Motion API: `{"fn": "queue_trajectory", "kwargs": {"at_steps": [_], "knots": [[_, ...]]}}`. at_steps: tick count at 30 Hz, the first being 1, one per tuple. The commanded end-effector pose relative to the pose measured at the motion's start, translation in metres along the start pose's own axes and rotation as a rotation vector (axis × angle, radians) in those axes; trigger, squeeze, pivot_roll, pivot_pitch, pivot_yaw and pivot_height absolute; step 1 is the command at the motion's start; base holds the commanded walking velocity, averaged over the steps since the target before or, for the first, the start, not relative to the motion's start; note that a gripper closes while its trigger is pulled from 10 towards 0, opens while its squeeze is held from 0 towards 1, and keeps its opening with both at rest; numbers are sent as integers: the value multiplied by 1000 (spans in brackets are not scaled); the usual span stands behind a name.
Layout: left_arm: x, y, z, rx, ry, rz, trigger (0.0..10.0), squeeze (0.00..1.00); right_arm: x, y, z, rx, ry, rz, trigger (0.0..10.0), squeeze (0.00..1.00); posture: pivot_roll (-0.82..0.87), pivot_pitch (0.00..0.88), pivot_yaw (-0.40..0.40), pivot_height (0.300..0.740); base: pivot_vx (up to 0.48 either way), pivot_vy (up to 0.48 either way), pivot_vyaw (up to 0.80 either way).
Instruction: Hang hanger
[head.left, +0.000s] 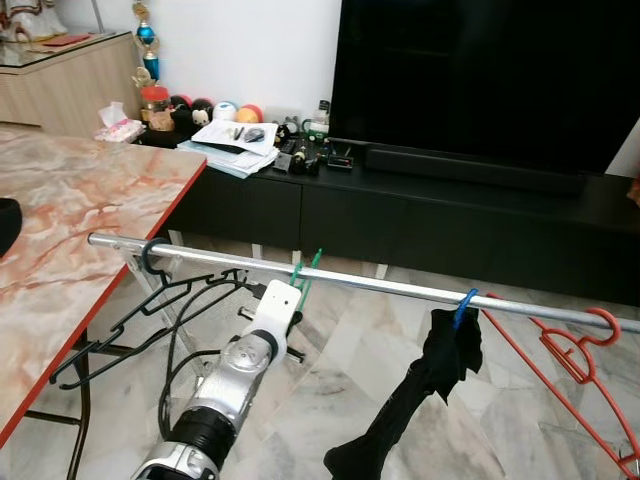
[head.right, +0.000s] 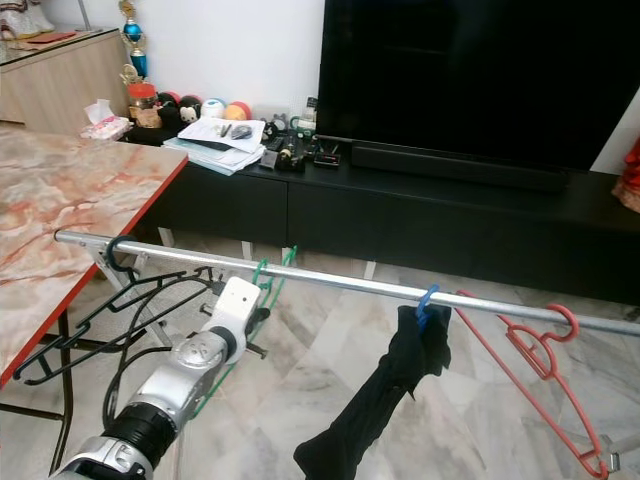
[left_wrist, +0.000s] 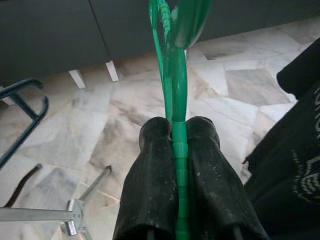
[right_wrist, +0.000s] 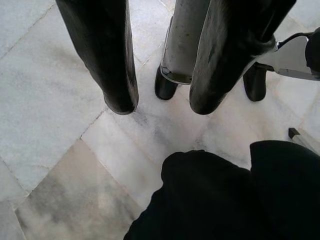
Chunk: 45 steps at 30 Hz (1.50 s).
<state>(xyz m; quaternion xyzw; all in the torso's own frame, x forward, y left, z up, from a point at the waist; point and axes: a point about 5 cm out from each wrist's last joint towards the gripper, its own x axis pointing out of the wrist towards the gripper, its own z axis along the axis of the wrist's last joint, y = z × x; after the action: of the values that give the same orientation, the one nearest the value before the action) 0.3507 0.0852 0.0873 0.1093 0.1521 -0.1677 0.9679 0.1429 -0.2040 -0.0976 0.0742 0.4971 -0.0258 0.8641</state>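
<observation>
A green hanger (head.left: 306, 272) hooks over the silver rail (head.left: 380, 284) of a drying rack, in front of the TV cabinet. My left gripper (left_wrist: 179, 137) is shut on the green hanger's shoulder, just under the rail, with the silver left arm (head.left: 240, 370) reaching up from below. In the left wrist view the green hanger (left_wrist: 176, 75) runs up between the two black fingers (left_wrist: 152, 175). My right gripper (right_wrist: 162, 107) hangs open above the marble floor, its fingers (right_wrist: 107, 55) apart, beside a black garment (right_wrist: 220, 195).
A black hanger (head.left: 140, 300) hangs at the rail's left end, by the marble table (head.left: 70, 210). A black cloth (head.left: 420, 390) hangs on a blue hanger (head.left: 465, 305), and a red hanger (head.left: 570, 350) hangs to the right. The TV (head.left: 480, 70) stands behind on a black cabinet.
</observation>
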Motion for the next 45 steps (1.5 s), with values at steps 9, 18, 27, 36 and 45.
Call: {"fn": "queue_trajectory", "kwargs": {"at_steps": [9, 18, 27, 36, 45], "knots": [[7, 5, 5, -23, 27, 44, 10000, 0, 0, -1, 0, 14, -8, -9, 10000, 0, 115, 0, -96, 740, 0, 0, 0], [4, 17, -15, -33, 123, 102, 10000, 467, 0, 0, 0, 19, -6, -8, 10000, 0, 121, 0, -100, 740, 0, 0, 0], [-12, 21, -22, -54, -49, 106, 10000, 1000, 0, -1, 0, 19, -9, -8, 10000, 0, 131, 0, -104, 740, 0, 0, 0], [-54, 39, -22, -62, -227, 195, 10000, 1000, -1, -2, 0, 10, -5, -2, 10000, 0, 149, 0, -103, 740, 0, 0, 0], [-104, 40, -31, -69, -300, 187, 10000, 600, -1, -4, 0, 1, -2, 0, 10000, 0, 173, 0, -103, 740, 0, 0, 0]]}}
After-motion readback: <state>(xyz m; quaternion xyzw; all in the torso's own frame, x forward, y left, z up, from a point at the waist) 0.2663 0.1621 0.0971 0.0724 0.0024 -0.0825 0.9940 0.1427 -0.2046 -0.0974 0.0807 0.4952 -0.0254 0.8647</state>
